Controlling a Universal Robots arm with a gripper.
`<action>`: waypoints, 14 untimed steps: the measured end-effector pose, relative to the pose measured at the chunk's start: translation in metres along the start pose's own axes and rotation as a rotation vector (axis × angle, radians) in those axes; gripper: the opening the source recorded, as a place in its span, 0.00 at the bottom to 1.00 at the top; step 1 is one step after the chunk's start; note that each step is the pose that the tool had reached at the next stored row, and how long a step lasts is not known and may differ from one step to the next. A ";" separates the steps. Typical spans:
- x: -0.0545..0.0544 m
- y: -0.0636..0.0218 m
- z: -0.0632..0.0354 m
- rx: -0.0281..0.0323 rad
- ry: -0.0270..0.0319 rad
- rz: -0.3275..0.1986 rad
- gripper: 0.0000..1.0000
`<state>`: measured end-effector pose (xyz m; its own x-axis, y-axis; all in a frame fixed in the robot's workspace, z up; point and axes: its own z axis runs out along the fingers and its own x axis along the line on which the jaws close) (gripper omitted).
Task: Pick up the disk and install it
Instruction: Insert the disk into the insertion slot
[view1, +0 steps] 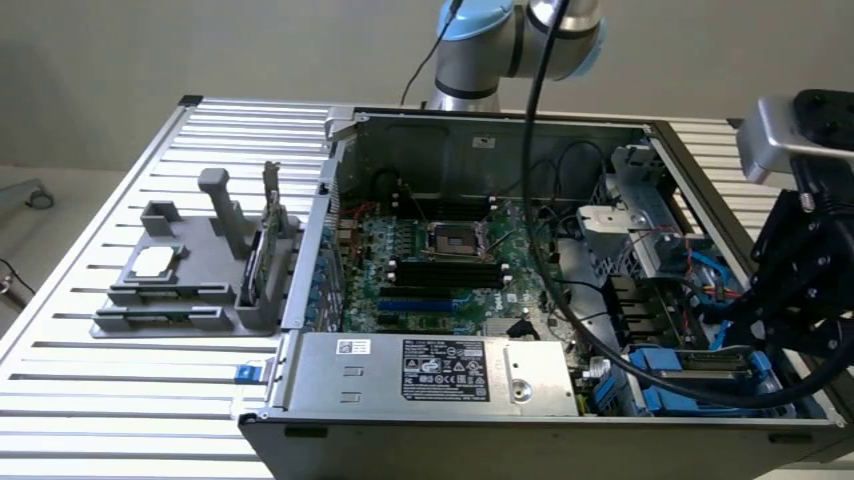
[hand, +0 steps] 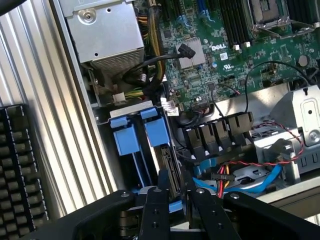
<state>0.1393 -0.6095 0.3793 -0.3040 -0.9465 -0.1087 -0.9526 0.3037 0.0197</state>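
Gripper (hand: 176, 176) part open, fingers (hand: 159, 192) a narrow gap apart. Disk (hand: 169, 164) on edge in the case's drive bay, straight ahead of the fingertips, near edge between them; possibly touching, hard to tell. Blue carrier (hand: 125, 142) and cables (hand: 222, 176) crowding either side.

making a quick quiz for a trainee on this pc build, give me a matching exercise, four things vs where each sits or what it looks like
Things:
1. disk
2. power supply
3. small square chip
4. motherboard

Places or looks:
a. on the grey holder outside the case
b. green, flat on the case floor
c. standing on edge between the blue carriers
d. silver box with a dark label, at the case's near wall

Pairs: 1-c, 2-d, 3-a, 4-b
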 end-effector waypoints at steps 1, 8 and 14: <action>0.000 0.0000 0.0000 0.0015 0.0004 0.014 0.24; 0.000 0.0000 0.0000 0.0113 0.0028 0.105 0.24; 0.000 0.0000 0.0000 0.0200 0.0046 0.185 0.24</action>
<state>0.1393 -0.6095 0.3793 -0.4737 -0.8749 -0.1006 -0.8801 0.4743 0.0191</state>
